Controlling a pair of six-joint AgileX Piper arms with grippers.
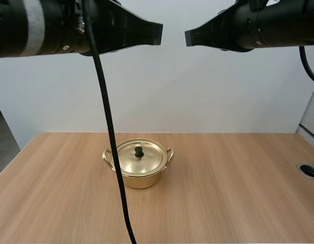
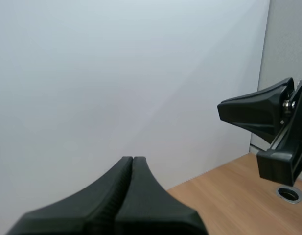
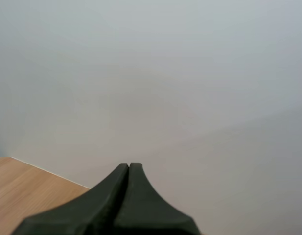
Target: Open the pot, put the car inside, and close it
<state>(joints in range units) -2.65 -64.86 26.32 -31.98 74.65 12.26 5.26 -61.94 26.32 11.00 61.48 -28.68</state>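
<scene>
Hanging up high over the worktop [image 1: 223, 178], both arms point their tips at each other with a small gap between them. The left claw [image 1: 158, 33] is closed all the way, its two black fingers pressed together into one dark wedge with nothing in them; its own wrist view shows that pretty clearly. Same deal for the right claw [image 1: 189, 37]: fingers flat together, gripping nothing. The gold-coloured pot [image 1: 144, 179] sits on the worktop well below the two claws, roughly under the gap between them and a bit toward the left arm's side. Its lid [image 1: 151, 157] is on, sitting flat, with a small black knob [image 1: 139, 151] in the middle, and there's a little loop handle on each side of the pot. Off at the right edge of the worktop there's a round metal-rimmed hole [image 1: 309, 170].
</scene>
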